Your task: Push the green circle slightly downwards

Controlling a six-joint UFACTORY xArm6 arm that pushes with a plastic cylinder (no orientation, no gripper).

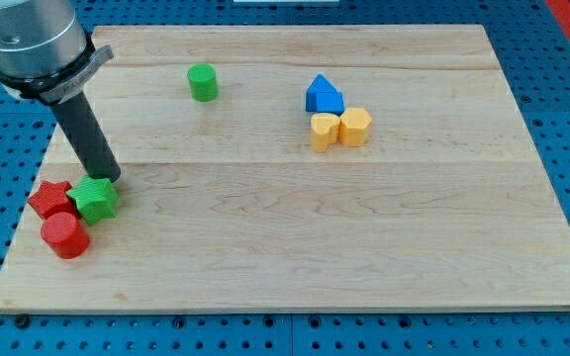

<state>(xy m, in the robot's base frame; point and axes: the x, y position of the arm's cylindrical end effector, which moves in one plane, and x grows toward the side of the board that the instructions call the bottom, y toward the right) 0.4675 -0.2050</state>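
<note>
The green circle (203, 82) is a short green cylinder standing alone near the view's top, left of centre, on the wooden board (295, 247). My tip (110, 180) is far from it, at the view's lower left, touching the top edge of a green star-shaped block (95, 199). The rod slants up to the arm's grey body at the view's top left corner.
A red star (50, 198) lies left of the green star and a red cylinder (65, 236) below them. Right of centre near the top sit a blue block (324, 96), a yellow block (324, 131) and a yellow hexagon (355, 127), all touching.
</note>
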